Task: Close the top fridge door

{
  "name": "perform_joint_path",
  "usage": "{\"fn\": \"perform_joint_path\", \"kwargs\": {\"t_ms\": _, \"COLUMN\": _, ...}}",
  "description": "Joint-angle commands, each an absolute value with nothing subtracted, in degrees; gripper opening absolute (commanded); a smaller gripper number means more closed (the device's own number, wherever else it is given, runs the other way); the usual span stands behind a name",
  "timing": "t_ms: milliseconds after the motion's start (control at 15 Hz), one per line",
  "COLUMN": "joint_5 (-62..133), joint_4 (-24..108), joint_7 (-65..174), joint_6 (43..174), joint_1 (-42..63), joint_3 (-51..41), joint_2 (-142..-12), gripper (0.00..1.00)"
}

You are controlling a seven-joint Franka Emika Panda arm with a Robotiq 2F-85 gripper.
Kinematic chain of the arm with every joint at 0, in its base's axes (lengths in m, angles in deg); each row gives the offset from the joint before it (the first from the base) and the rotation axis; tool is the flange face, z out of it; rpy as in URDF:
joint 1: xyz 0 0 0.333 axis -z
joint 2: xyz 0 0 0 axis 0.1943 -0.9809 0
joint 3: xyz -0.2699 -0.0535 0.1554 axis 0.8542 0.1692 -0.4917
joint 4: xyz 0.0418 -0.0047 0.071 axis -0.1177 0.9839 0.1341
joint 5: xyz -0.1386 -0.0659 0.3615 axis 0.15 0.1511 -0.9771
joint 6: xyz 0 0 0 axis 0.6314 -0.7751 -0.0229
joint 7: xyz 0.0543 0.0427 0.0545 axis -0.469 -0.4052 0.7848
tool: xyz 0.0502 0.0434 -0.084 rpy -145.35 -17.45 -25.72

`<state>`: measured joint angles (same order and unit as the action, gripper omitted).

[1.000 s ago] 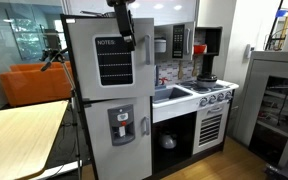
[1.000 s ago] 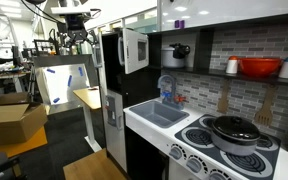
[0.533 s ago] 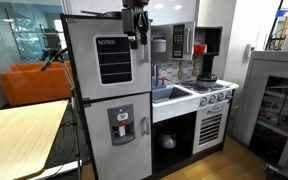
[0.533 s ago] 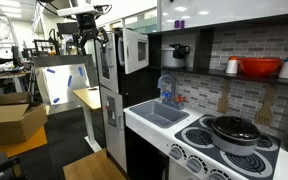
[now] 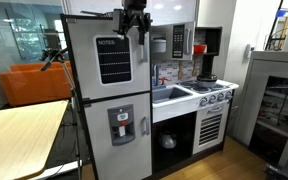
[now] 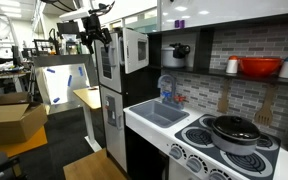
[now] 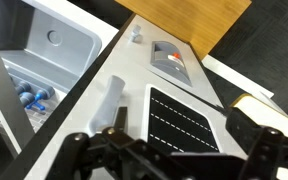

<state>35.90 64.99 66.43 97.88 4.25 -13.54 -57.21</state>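
Observation:
The top fridge door (image 5: pixel 89 60) is light grey with a black "NOTES" chalkboard panel (image 5: pixel 114 60) and looks flush with the fridge body. My gripper (image 5: pixel 134 22) hangs at the door's upper corner on the handle side, just in front of it, and also shows in an exterior view (image 6: pixel 92 36). In the wrist view I look down the door: the chalkboard panel (image 7: pixel 184 120) lies between my fingers and the vertical bar handle (image 7: pixel 115 100) is beside it. My gripper (image 7: pixel 174 165) is open and empty, with its fingertips (image 7: pixel 79 150) wide apart.
The taller lower door with its dispenser panel (image 5: pixel 121 125) is below. A toy sink (image 5: pixel 170 95), stove (image 5: pixel 212 95) and microwave (image 5: pixel 162 45) stand beside the fridge. A wooden table (image 5: pixel 19 135) stands in front. A cabinet (image 5: pixel 274 100) stands at the far side.
My gripper has moved sideways across the top of the door toward its handle side and closer to the fridge, and has risen slightly. The door's position looks the same.

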Motion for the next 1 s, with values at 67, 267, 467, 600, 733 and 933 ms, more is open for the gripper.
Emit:
{"fn": "perform_joint_path", "kwargs": {"t_ms": 67, "joint_5": 35.4, "joint_4": 67.3, "joint_7": 62.6, "joint_6": 102.8, "joint_1": 5.1, "joint_3": -13.6, "joint_2": -56.3, "gripper": 1.00}}
{"fn": "perform_joint_path", "kwargs": {"t_ms": 267, "joint_5": 35.6, "joint_4": 67.7, "joint_7": 60.9, "joint_6": 104.9, "joint_1": 5.2, "joint_3": -13.6, "joint_2": -56.3, "gripper": 1.00}}
{"fn": "perform_joint_path", "kwargs": {"t_ms": 467, "joint_5": 35.5, "joint_4": 68.1, "joint_7": 61.0, "joint_6": 105.0, "joint_1": 5.1, "joint_3": -13.6, "joint_2": -55.9, "gripper": 1.00}}
{"fn": "perform_joint_path", "kwargs": {"t_ms": 600, "joint_5": 34.2, "joint_4": 68.9, "joint_7": 62.8, "joint_6": 102.4, "joint_1": 4.8, "joint_3": -13.7, "joint_2": -54.3, "gripper": 1.00}}
{"fn": "perform_joint_path", "kwargs": {"t_ms": 733, "joint_5": 32.8, "joint_4": 70.8, "joint_7": 64.6, "joint_6": 99.9, "joint_1": 4.4, "joint_3": -13.8, "joint_2": -51.8, "gripper": 1.00}}
{"fn": "perform_joint_path", "kwargs": {"t_ms": 933, "joint_5": 30.6, "joint_4": 74.6, "joint_7": 69.3, "joint_6": 94.2, "joint_1": 3.4, "joint_3": -13.9, "joint_2": -46.6, "gripper": 1.00}}
